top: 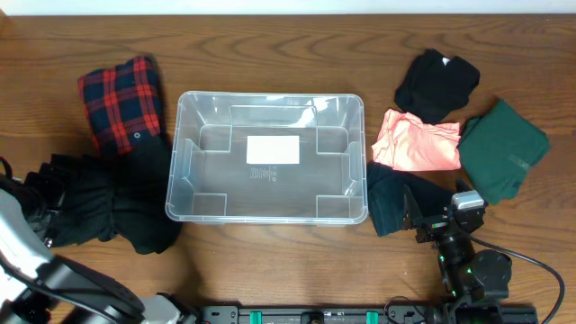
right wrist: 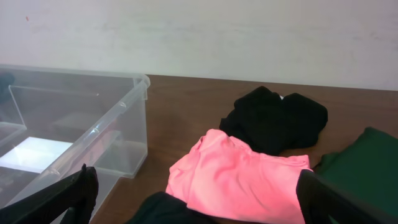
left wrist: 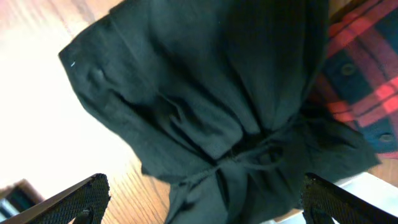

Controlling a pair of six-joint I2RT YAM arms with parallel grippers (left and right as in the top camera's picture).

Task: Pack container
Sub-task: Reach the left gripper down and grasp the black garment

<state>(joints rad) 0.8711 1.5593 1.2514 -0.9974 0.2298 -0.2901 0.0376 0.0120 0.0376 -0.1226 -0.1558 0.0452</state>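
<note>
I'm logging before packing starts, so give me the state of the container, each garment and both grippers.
Container: upright, lidless, empty.
Plaid shirt: folded, on table.
Black heap: crumpled, left of container.
Black top: crumpled, on table.
Pink top: loosely folded, on table.
Green garment: folded, on table.
Dark garment: lying by container's right wall.
Left gripper: jaws open, empty.
Right gripper: jaws open, empty.

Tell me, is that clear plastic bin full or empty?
Empty. Inside the bin only its white label shows, and the plaid shirt and pink top lie outside it on the table.
</note>
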